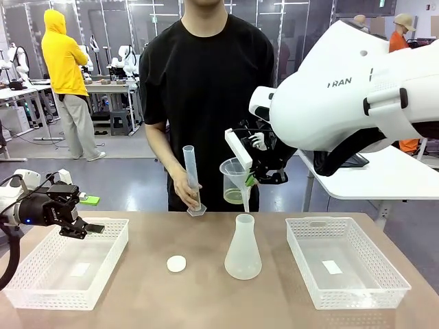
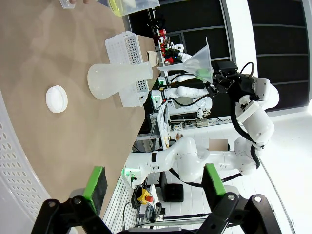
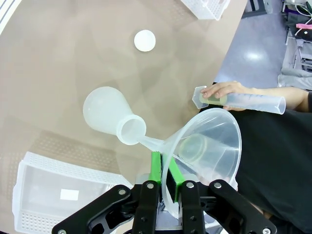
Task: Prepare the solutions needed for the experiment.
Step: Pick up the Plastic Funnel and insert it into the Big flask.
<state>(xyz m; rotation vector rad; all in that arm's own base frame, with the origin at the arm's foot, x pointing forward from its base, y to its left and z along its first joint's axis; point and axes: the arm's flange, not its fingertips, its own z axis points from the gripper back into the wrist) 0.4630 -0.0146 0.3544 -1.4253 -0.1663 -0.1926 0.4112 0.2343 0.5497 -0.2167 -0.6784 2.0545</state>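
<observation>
My right gripper (image 1: pixel 255 179) is shut on the rim of a clear plastic funnel (image 1: pixel 236 175), with green pads (image 3: pixel 156 168) pinching the funnel (image 3: pixel 209 141). The funnel's stem points down at the mouth of a conical flask (image 1: pixel 243 250) standing mid-table; in the right wrist view the stem tip meets the flask (image 3: pixel 109 112) mouth. The solutions (image 1: pixel 233 197) show as pale yellow liquid low in a clear beaker (image 2: pixel 131 5) behind the funnel. A person's hand (image 1: pixel 184 192) holds a tilted graduated cylinder (image 1: pixel 191 175) by its base. My left gripper (image 1: pixel 86 228) hangs open and empty over the left basket.
A white round cap (image 1: pixel 177 263) lies on the table left of the flask. A white mesh basket (image 1: pixel 41 291) sits at the left and another basket (image 1: pixel 357 291) at the right. The person stands at the far edge, behind the flask.
</observation>
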